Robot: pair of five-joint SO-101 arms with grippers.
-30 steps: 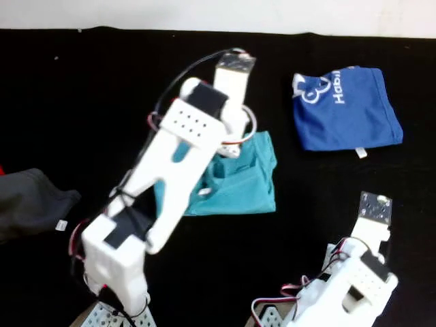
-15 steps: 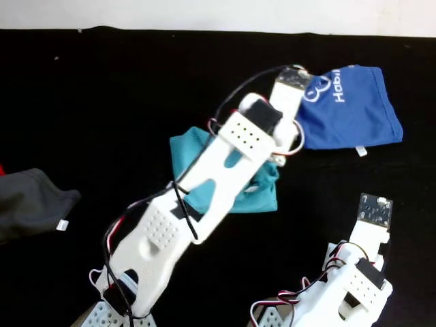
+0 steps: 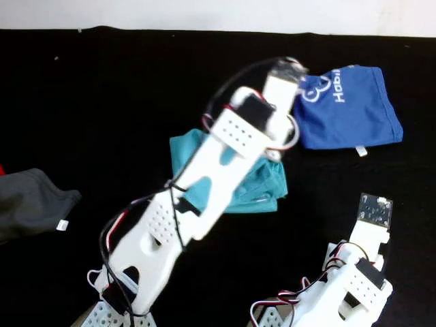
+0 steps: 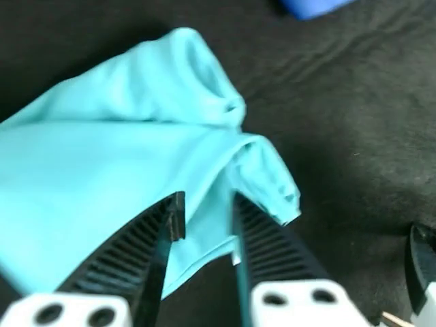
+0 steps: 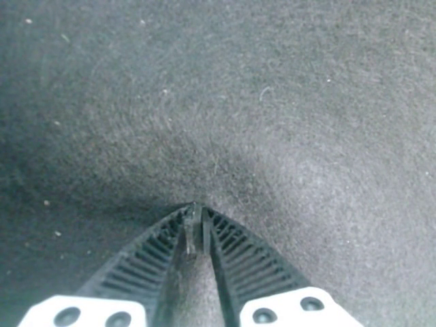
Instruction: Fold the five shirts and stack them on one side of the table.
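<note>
The left gripper is hovering over the teal shirt. Its two ribbed fingers are standing only a narrow way apart, with teal cloth showing in the gap. They are not yet pinching the cloth.

The right gripper is resting with its fingers pressed together at the tips. It is holding nothing and pointing at the black table cloth.

In the high view, the teal shirt is lying bunched near the table's centre, partly under the left arm. The blue shirt is lying folded at 2 o'clock from it. Its near edge is sitting just beside the left arm's tip. A dark shirt is lying at the 9 o'clock edge, well apart from the teal one. A wide stretch of black cloth is running between them and on toward 11 o'clock. The right arm is sitting at 5 o'clock.
</note>
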